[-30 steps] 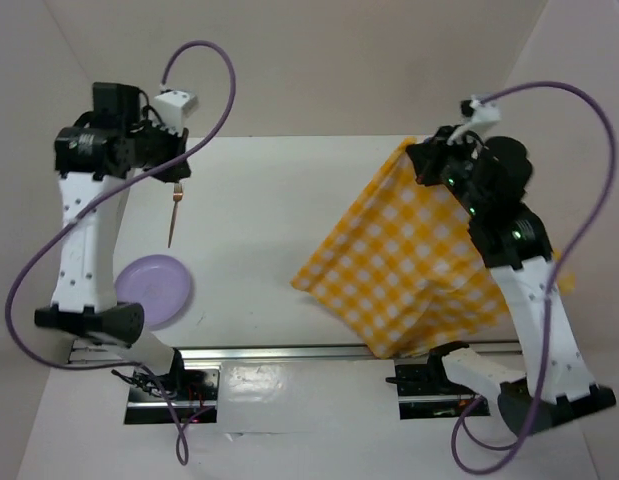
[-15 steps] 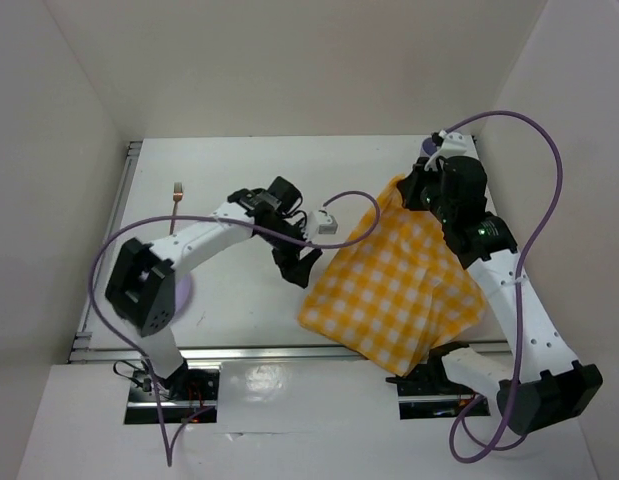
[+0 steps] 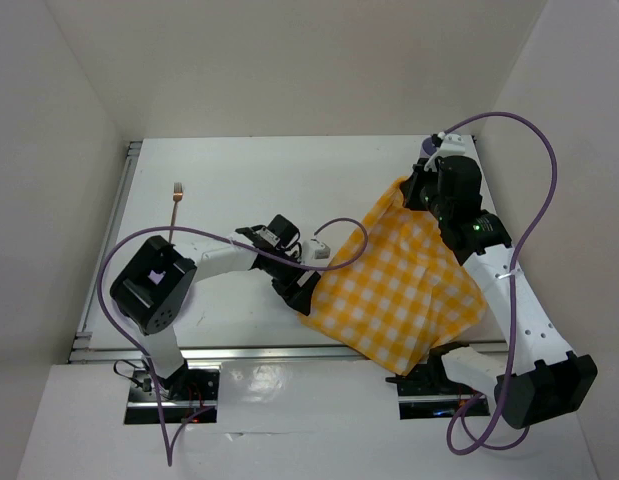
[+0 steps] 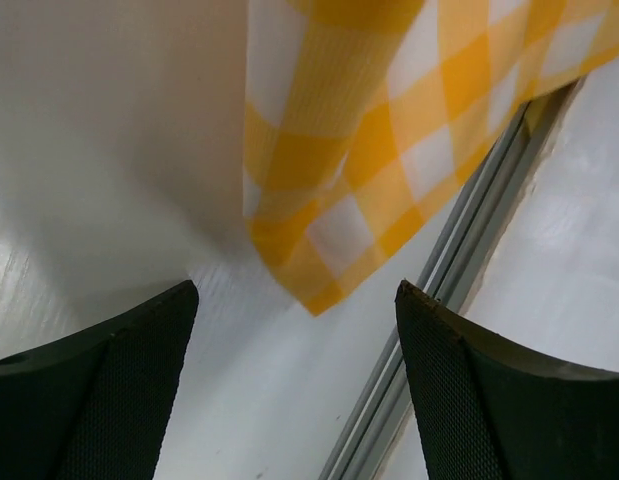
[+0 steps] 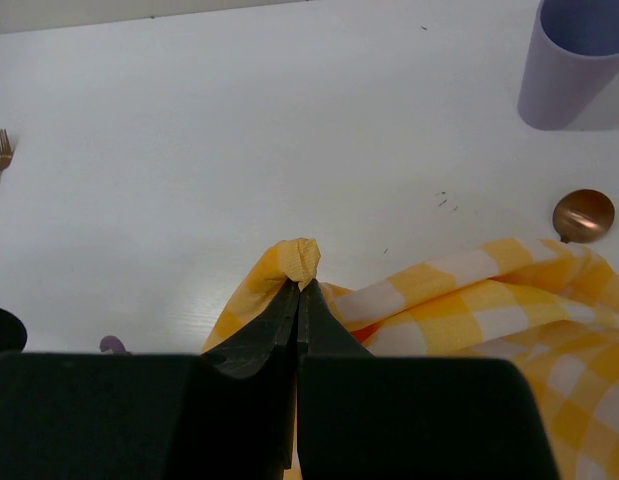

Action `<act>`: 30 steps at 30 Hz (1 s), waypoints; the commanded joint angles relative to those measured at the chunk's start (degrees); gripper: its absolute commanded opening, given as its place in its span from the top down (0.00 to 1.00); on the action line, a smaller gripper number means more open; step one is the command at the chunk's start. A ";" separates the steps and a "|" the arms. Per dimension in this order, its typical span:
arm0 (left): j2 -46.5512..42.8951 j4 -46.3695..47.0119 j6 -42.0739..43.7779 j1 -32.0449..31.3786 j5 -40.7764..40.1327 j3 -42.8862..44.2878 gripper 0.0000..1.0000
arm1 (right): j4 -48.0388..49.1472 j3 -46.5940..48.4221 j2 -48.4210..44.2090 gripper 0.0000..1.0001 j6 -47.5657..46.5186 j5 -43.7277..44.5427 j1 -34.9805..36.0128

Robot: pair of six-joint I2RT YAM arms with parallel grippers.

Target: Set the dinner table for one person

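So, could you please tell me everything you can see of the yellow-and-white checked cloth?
The checked cloth looks like thin, soft woven fabric in yellow and white squares, creased and bunched. The right gripper is shut on one corner, holding it up at the far right. From there it slopes down across the dinner table, its near edge reaching over the metal rail. Its left corner sits just ahead of the open left gripper, apparently untouched.

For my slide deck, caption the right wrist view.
Right gripper pinching a corner of the cloth over the table, cup and spoon beyond.
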 commanded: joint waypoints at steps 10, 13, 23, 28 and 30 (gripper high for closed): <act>-0.56 5.12 -22.56 -8.69 -29.62 -4.07 0.21 | 2.86 3.24 -3.90 1.00 -0.71 4.91 -0.34; 0.68 5.11 -22.57 -11.23 -30.58 -4.06 0.32 | 2.86 2.71 -5.38 1.00 -0.71 6.32 -0.34; 2.62 5.73 -19.34 -10.45 -28.32 0.67 1.00 | 2.33 2.71 -7.15 1.00 -0.19 6.32 -0.34; -6.31 -1.47 -9.24 -7.03 -30.58 5.60 1.00 | 0.31 3.24 -8.20 1.00 -0.19 5.80 -0.34; -10.98 -5.08 -2.03 -6.15 -35.06 6.92 1.00 | -0.22 3.84 -8.99 1.00 -0.19 5.80 -0.34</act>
